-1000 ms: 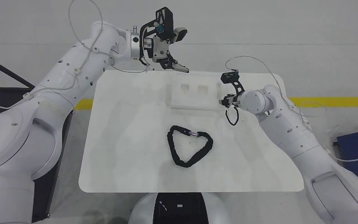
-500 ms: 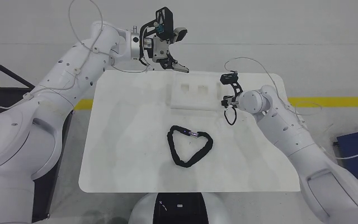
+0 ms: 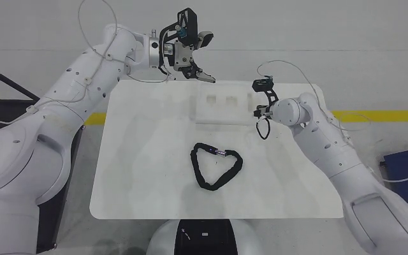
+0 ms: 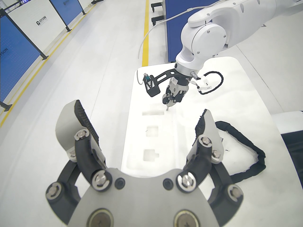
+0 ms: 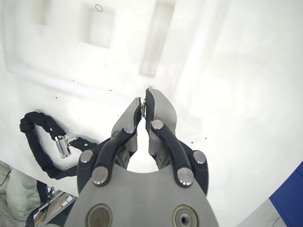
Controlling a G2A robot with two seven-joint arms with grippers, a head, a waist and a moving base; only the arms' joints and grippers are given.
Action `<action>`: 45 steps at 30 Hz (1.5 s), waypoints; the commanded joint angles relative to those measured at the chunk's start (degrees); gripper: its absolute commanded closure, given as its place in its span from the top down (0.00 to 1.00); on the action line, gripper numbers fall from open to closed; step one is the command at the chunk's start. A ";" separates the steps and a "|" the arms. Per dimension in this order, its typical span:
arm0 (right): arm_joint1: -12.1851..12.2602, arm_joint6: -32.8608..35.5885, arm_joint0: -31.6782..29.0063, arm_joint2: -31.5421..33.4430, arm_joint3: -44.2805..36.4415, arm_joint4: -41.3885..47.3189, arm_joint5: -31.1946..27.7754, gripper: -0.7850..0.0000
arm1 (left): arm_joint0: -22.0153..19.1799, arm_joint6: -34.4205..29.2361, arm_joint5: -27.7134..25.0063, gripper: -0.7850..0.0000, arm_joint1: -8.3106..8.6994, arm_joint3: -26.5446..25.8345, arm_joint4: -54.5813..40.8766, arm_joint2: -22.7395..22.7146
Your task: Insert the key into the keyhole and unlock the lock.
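Top view: our left gripper (image 3: 201, 76) hangs spread-fingered at the table's (image 3: 140, 178) twelve o'clock. Our right gripper (image 5: 143, 100) pinches the key (image 5: 142, 108), one o'clock from the lock (image 3: 215, 167).

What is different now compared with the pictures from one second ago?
The right gripper, shut on the key, shifted slightly beside the foam tray: first toward it, then toward the far side of the table. Nothing was taken hold of or let go. The open left gripper and the chain lock stayed as they were.
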 commanded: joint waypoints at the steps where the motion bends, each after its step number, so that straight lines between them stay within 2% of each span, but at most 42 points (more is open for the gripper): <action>1: 0.63 1.17 -0.82 1.91 -1.80 0.59 -0.08 0.00 | 0.00 0.00 0.00 1.00 0.00 0.00 0.00 0.00; 4: 1.80 2.54 -2.78 5.53 -5.05 2.43 -1.67 0.00 | 0.00 0.00 0.00 1.00 0.00 0.00 0.00 0.00; 14: 6.26 9.74 -12.89 20.37 -15.27 13.53 -13.95 0.00 | 0.00 0.00 0.00 1.00 0.00 0.00 0.00 0.00; 21: 8.58 10.24 -19.98 29.91 -22.13 19.79 -22.22 0.00 | 0.00 0.00 0.00 1.00 0.00 0.00 0.00 0.00; 28: 10.20 8.66 -25.40 37.80 -29.43 22.57 -25.54 0.00 | 0.00 0.00 0.00 1.00 0.00 0.00 0.00 0.00; 33: 10.72 5.98 -27.65 40.69 -31.60 23.21 -26.10 0.00 | 0.00 0.00 0.00 1.00 0.00 0.00 0.00 0.00; 45: 10.72 5.98 -27.65 40.69 -31.60 23.21 -26.10 0.00 | 0.00 0.00 0.00 1.00 0.00 0.00 0.00 0.00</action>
